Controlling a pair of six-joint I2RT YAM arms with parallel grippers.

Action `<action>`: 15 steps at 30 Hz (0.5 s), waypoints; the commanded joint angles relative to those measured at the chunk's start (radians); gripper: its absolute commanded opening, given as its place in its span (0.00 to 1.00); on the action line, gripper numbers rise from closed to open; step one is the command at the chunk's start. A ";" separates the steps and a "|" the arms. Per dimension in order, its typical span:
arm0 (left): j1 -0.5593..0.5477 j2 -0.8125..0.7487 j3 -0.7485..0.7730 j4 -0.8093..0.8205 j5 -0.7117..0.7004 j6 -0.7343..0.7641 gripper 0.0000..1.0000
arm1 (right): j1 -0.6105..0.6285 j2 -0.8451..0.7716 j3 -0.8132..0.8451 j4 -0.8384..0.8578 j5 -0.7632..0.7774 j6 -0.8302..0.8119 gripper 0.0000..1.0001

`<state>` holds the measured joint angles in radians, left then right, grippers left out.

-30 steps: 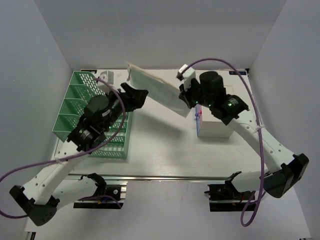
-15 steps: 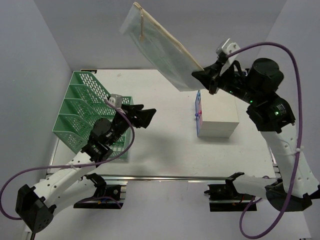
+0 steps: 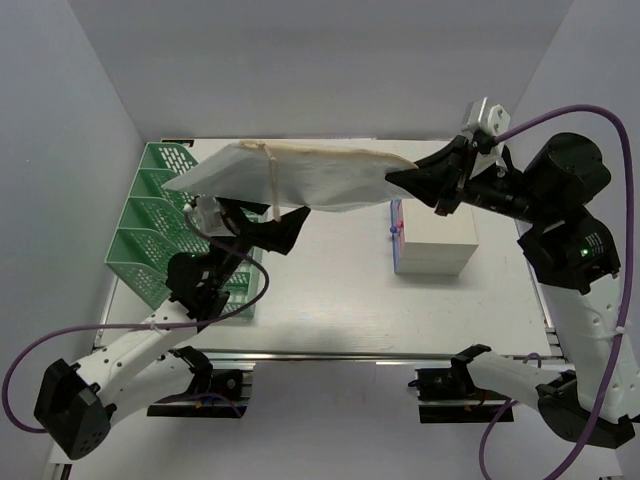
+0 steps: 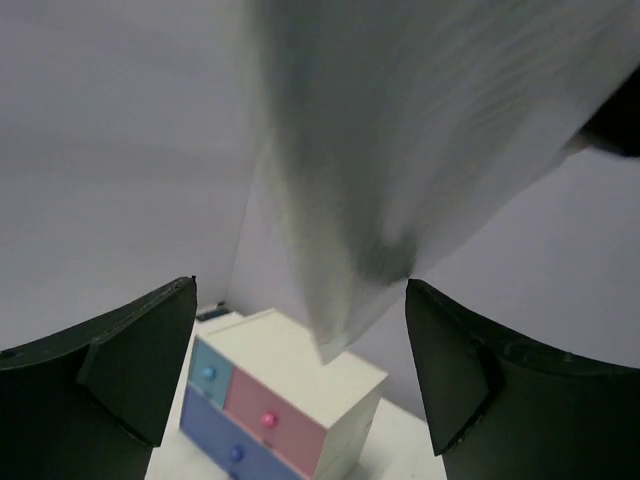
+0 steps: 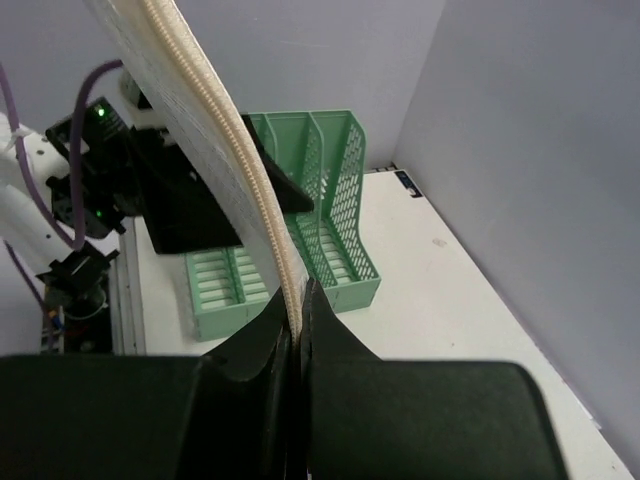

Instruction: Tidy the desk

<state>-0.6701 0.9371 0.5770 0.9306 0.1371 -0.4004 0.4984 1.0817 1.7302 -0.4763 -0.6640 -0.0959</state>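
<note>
The pouch [image 3: 290, 178] has swung down flat toward the green rack [image 3: 140, 235]. I keep my right gripper [image 3: 398, 181] clenched on its corner for slotting, and the left gripper [image 3: 262, 226] gapes beside the rack.

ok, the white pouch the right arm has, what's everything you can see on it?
The document pouch is flat, thin and whitish. It looks like soft plastic or fabric, with a ribbed beige strip, probably a zipper, along one long edge and a beige band across it. It is held in the air above the desk, reaching from the right end effector, which is shut on its zipper edge, towards the green file rack. The open left end effector sits beneath, apparently not touching.
</note>
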 commanded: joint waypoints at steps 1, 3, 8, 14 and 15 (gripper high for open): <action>0.004 -0.104 0.014 0.085 0.033 0.012 0.95 | -0.009 -0.028 -0.014 0.050 -0.068 0.031 0.00; 0.004 -0.148 -0.009 0.102 0.024 0.003 0.98 | -0.012 -0.026 -0.027 0.062 -0.083 0.042 0.00; 0.004 -0.201 -0.017 0.149 0.054 -0.031 0.97 | -0.027 -0.002 -0.058 0.123 -0.190 0.153 0.00; 0.004 -0.130 0.032 0.235 0.145 -0.101 0.85 | -0.050 0.034 -0.112 0.199 -0.312 0.248 0.00; 0.004 -0.121 0.041 0.235 0.157 -0.107 0.80 | -0.049 0.034 -0.121 0.202 -0.322 0.252 0.00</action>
<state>-0.6693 0.7784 0.5781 1.1366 0.2211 -0.4683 0.4557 1.1210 1.6165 -0.3801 -0.9009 0.0811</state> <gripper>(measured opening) 0.822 0.030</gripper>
